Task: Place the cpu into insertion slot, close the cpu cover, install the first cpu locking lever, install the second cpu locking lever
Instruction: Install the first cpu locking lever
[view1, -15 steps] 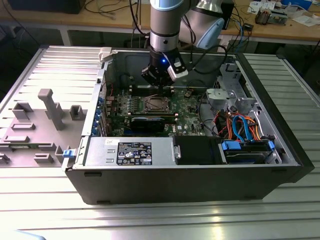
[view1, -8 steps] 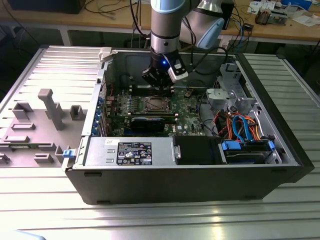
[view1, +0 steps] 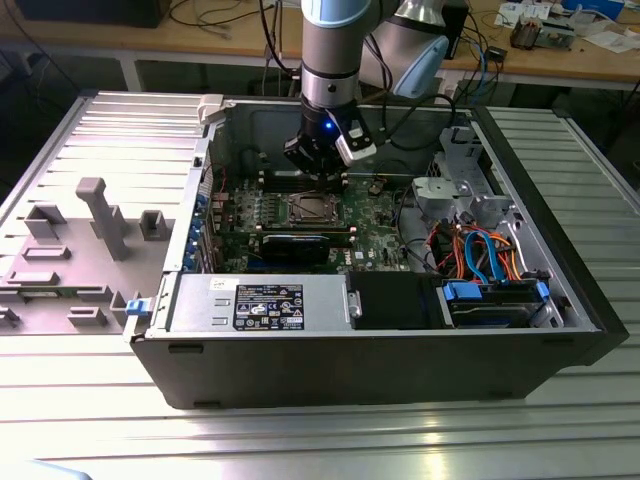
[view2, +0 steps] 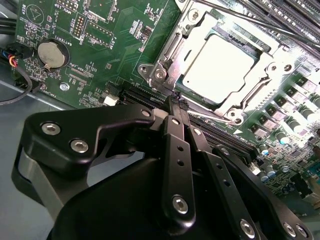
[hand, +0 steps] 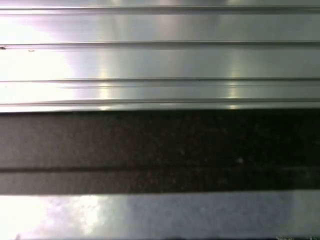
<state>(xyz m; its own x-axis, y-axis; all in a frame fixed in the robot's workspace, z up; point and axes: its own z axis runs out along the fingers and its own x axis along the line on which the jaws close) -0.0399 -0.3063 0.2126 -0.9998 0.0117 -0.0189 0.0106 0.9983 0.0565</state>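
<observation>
Hovering low inside the open computer case (view1: 560, 300), the end effector (view2: 176, 102) has its fingers pressed together with nothing between them, its tips just above the far edge of the insertion slot (view1: 312, 209). In the second wrist view the cpu (view2: 220, 67) already lies seated in the socket, its dull silver top showing through the window of the cpu cover (view2: 200, 22), which looks to be folded down flat around it. The placing and covering steps therefore seem done, and the work in hand appears to be the locking levers: a thin lever (view2: 165, 50) runs along the socket's edge close to the clenched tips, though glare on the metal makes it hard to say whether either lever is latched under its hook. Any push on such a lever would call for a small, well-aimed contact at its end, since memory slots (view2: 150, 97) sit just beside the socket. The case, resting on the ribbed metal surface (view1: 300, 440), also holds the green motherboard (view1: 380, 235), a black graphics card (view1: 295, 245), a power supply (view1: 260, 303) and bundled drive cables (view1: 480, 255).
</observation>
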